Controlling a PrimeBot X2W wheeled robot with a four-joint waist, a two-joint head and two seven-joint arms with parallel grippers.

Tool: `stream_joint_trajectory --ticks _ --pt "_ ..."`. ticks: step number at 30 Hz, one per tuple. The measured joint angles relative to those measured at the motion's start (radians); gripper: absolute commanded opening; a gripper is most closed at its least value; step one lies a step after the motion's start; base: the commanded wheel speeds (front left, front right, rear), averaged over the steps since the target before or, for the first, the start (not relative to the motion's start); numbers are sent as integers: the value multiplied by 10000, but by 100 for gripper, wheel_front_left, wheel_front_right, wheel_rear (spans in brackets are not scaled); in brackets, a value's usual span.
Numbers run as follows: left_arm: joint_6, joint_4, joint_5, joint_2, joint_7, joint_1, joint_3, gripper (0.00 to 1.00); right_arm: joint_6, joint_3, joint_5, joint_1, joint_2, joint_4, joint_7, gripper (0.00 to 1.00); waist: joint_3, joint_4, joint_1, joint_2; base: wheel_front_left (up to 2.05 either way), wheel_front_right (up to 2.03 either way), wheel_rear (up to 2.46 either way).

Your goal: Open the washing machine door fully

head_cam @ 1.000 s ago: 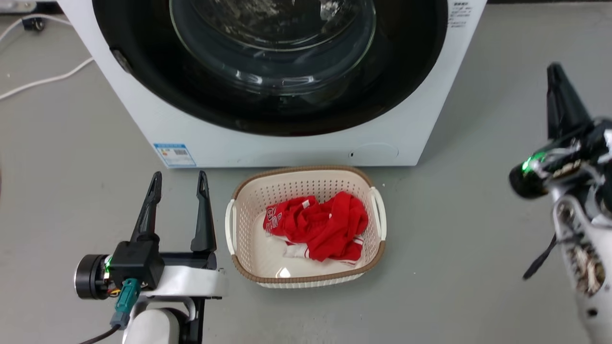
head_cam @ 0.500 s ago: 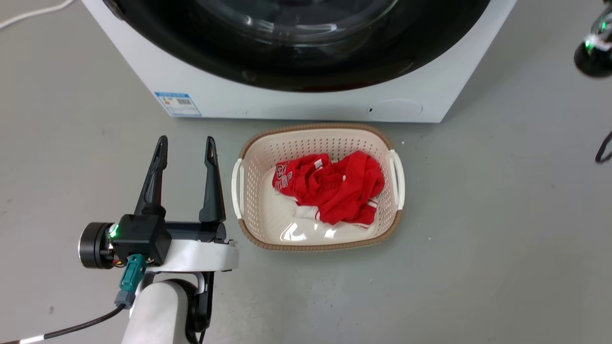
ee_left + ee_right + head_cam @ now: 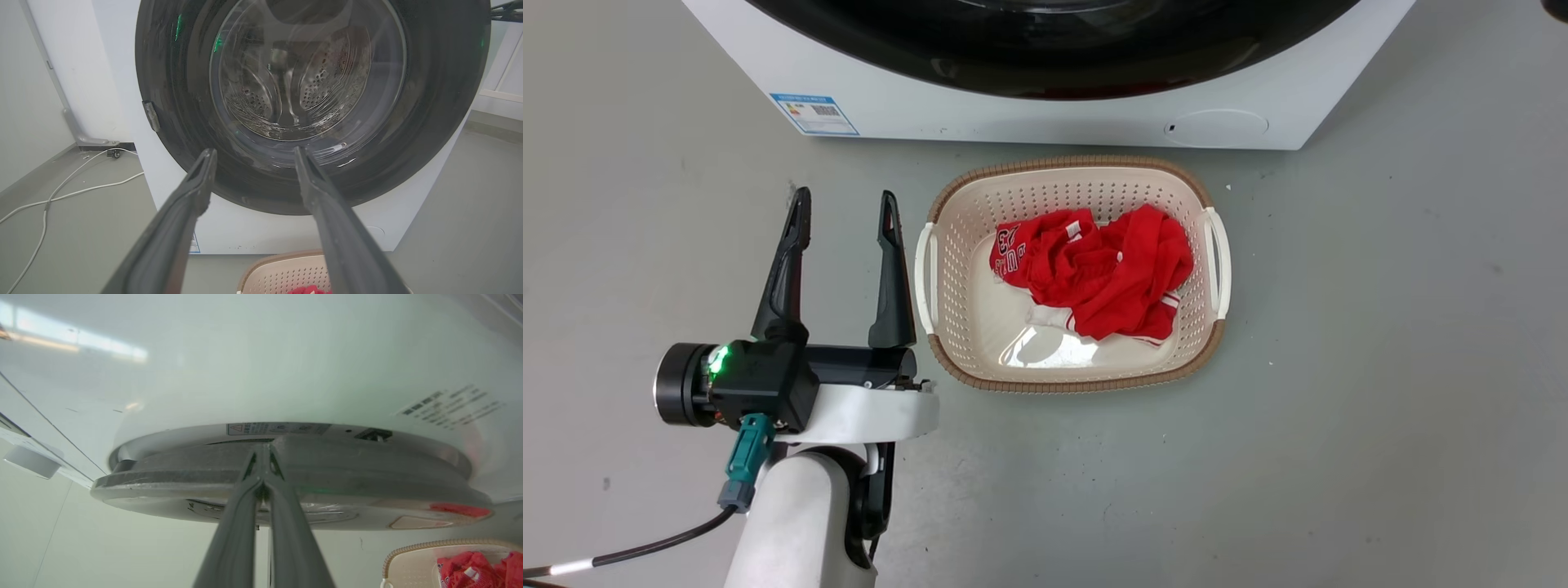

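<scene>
While the left gripper (image 3: 845, 196) rests with its fingers spread apart at the lower left of the head view, the right gripper (image 3: 261, 448) has its fingers pressed together, tips at the rim of the washing machine door (image 3: 347, 473), mid-frame in its wrist view.

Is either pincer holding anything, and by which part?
Nothing is gripped. The left pincer is open and empty before the door. The right pincer is shut, its fingers meeting at the door's rim; whether they hook it cannot be told.
</scene>
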Motion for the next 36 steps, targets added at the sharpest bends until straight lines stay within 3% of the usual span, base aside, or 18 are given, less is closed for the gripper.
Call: stream_joint_trajectory --ticks 15,36 --pt "82 19 -2 0 0 -174 -236 100 2 658 -211 -738 146 399 1534 0 291 48 0 0 0 0 0" --pt "8 362 -36 -2 0 229 -2 100 0 1361 190 1094 44 -1894 4654 0 -846 -243 -1 0 0 0 0"
